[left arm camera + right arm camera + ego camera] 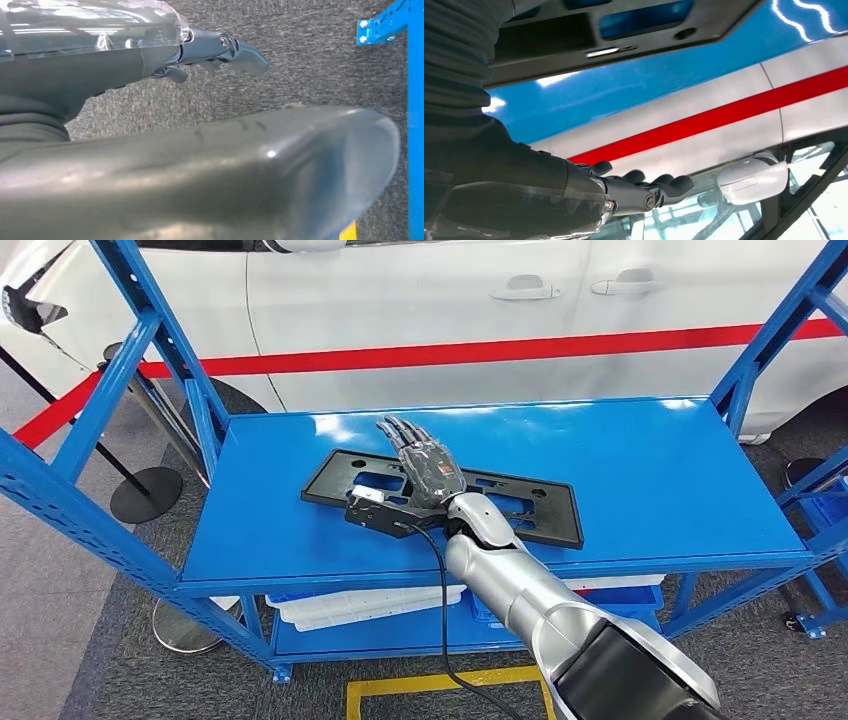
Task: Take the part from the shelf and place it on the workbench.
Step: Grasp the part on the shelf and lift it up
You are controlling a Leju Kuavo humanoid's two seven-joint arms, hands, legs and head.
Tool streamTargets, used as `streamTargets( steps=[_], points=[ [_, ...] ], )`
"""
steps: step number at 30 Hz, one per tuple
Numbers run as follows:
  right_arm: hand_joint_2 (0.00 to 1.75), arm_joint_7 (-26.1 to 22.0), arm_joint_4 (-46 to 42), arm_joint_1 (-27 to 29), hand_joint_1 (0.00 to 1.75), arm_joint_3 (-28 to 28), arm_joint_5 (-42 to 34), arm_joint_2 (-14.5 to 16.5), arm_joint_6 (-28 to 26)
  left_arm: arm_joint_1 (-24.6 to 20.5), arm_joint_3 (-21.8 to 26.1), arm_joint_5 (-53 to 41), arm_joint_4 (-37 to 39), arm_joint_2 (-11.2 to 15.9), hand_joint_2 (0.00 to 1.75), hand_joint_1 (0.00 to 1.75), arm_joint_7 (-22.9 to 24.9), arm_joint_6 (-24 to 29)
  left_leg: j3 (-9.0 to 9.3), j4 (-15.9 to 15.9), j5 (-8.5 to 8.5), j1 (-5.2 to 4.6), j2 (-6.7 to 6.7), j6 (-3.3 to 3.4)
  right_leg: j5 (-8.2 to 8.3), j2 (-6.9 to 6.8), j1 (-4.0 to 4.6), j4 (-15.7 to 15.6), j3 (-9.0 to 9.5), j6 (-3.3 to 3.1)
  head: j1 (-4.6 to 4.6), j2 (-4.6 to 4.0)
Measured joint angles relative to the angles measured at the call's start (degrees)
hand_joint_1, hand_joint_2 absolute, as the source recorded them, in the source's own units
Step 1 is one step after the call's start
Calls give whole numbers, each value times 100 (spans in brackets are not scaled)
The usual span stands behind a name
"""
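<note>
Left hand [220,50] hangs over grey carpet, fingers loosely apart, holding nothing. Frame centre: flat black plastic part [340,485], rectangular with cutouts, lies on the glossy blue shelf [650,470]. Right hand [425,465] hovers above it, fingers extended, nothing held. Lower squarely, grip an edge; slick shelf may let it slide.

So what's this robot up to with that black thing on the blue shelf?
It is reaching for a flat black part lying on the blue shelf, to move it to a workbench. Its right robot hand is stretched out above the part with fingers straight, not gripping it yet. The left robot hand hangs low over the grey carpet, holding nothing. A white car is parked behind.
</note>
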Motion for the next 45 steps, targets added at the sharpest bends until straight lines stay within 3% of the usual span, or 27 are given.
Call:
streamTargets(
  steps=[7,8,10,11,12,13,15,17,20,22,24,25,26,27,29,31,34,36,39,40,41,42,45],
  points=[
    [175,-67,-2,4,0,81,-143,1,-13,1,1,0,0,2,0,0,-6,-12,1,1,2,-15,-9,53,2,2,7,-2,-2,34,0,0],
    [175,-136,-4,7,0,127,-234,1,-18,-1,3,3,0,7,0,0,-10,-23,7,-14,11,-9,-7,97,-109,0,-5,165,-76,74,1,0],
    [175,-343,-8,109,0,254,-489,-26,-59,0,8,16,0,26,0,0,-21,-46,23,-41,23,1,-6,182,-450,-5,-42,1027,-504,161,1,0],
    [175,-444,-11,169,0,312,-599,-44,-89,-2,12,23,0,34,0,0,-26,-55,33,-53,26,11,-7,211,-535,-7,-59,1319,-655,190,2,0],
    [175,-508,-17,231,0,350,-667,-63,-121,0,15,27,0,39,0,0,-28,-57,37,-48,19,9,-12,208,-443,-7,-67,1302,-664,184,1,0],
    [175,-538,-30,252,0,369,-697,-73,-148,-1,17,26,0,39,0,0,-28,-58,41,-43,12,9,-15,196,-229,-8,-68,875,-463,158,2,0],
    [175,-591,-55,278,0,413,-731,-90,-212,-6,21,25,0,40,0,0,-28,-60,40,-31,-5,-11,-16,146,15,-9,-41,199,-148,110,1,0],
    [175,-628,-67,324,0,470,-744,-121,-280,-9,28,24,0,43,0,0,-28,-60,44,-41,-8,-26,-14,79,29,-2,-8,28,-79,73,0,0],
    [175,-656,-81,407,0,537,-746,-157,-364,-10,44,28,0,52,0,0,-28,-59,23,41,-90,-15,-10,-15,65,4,-40,-35,-51,-18,0,0],
    [175,-659,-91,450,0,580,-738,-161,-431,-10,55,37,0,67,0,0,-33,-59,-202,561,-398,-3,-6,-52,80,-4,-57,-69,-25,-78,0,0],
    [175,-627,-91,527,0,630,-698,-177,-516,-7,69,43,0,79,0,0,-42,-61,-557,1333,-737,-1,-6,-80,71,-7,-42,-66,-21,-106,0,0],
    [175,-597,-91,579,0,656,-663,-190,-557,-3,78,44,0,85,0,0,-47,-62,-669,1562,-784,0,-6,-89,67,-7,-33,-62,-19,-111,0,0],
    [175,-559,-90,625,0,683,-625,-203,-594,0,86,45,0,90,0,0,-53,-63,-674,1564,-714,0,-5,-90,63,-3,-27,-57,-17,-112,0,0],
    [175,-522,-90,658,0,706,-584,-213,-620,1,91,45,0,94,0,0,-58,-66,-564,1328,-546,0,-4,-81,56,4,-23,-48,-12,-109,0,0],
    [175,-432,-90,681,0,740,-492,-226,-652,-3,95,46,0,108,0,0,-67,-72,-158,506,-177,-8,-1,-35,30,19,-10,-15,-8,-86,0,0],
    [175,-323,-90,686,0,750,-357,-243,-669,-12,96,44,0,118,0,0,-73,-79,77,22,-49,-32,-7,28,14,29,8,11,-21,-41,0,0],
    [175,-194,-86,692,0,753,-161,-274,-679,-10,96,37,0,123,0,0,-74,-84,98,-54,-38,-27,-10,115,9,33,14,14,-25,43,0,-1],
    [175,-112,-79,670,0,756,-60,-294,-672,-16,96,28,0,126,0,0,-72,-87,122,-106,-6,10,-2,178,-145,27,12,223,-110,103,1,-1],
    [175,50,-47,638,0,803,74,-345,-638,-23,96,-2,0,126,0,0,-54,-90,123,-120,3,17,2,207,-672,10,-28,1319,-639,177,1,-1],
    [175,133,-28,633,0,833,134,-364,-622,-20,96,-15,0,125,0,0,-43,-90,122,-118,1,17,1,206,-747,7,-40,1610,-787,191,1,0],
    [175,227,-7,620,0,864,207,-381,-602,-18,95,-27,0,125,0,0,-32,-90,122,-114,-1,18,0,203,-703,6,-49,1677,-830,197,1,0],
    [175,331,16,589,0,899,285,-392,-574,-17,94,-39,0,124,0,0,-25,-89,124,-109,-5,18,-2,197,-554,5,-58,1504,-755,195,1,0],
    [175,573,72,399,0,1005,460,-403,-473,-24,88,-72,0,119,0,0,-15,-86,122,-72,-33,2,-6,141,-36,6,-60,333,-196,152,1,0]
  ],
)
